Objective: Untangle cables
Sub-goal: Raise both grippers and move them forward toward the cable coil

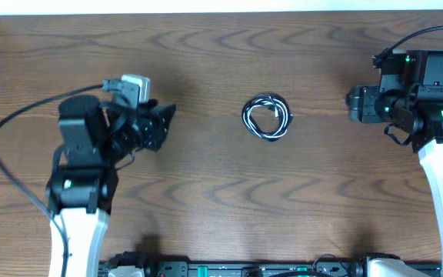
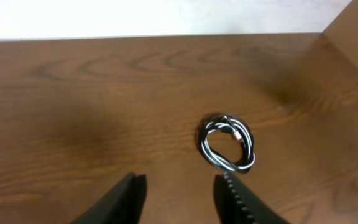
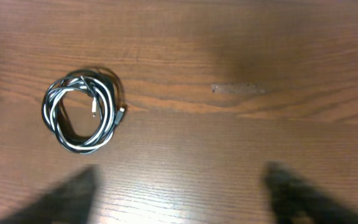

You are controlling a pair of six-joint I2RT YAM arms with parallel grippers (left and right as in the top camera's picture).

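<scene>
The black and white cables (image 1: 268, 117) lie wound together in one small coil on the wooden table, near its middle. The coil also shows in the left wrist view (image 2: 227, 142) and in the right wrist view (image 3: 81, 110), with one small plug end inside the loop and one at its outer edge. My left gripper (image 1: 166, 123) is open and empty, to the left of the coil and apart from it; its fingers show in the left wrist view (image 2: 180, 193). My right gripper (image 1: 352, 105) is open and empty, to the right of the coil; its fingers are blurred in the right wrist view (image 3: 179, 190).
The wooden table (image 1: 221, 200) has a pale wall along its far edge. A black rail with fittings (image 1: 244, 269) runs along the near edge. A thick black arm cable (image 1: 6, 154) loops at the left.
</scene>
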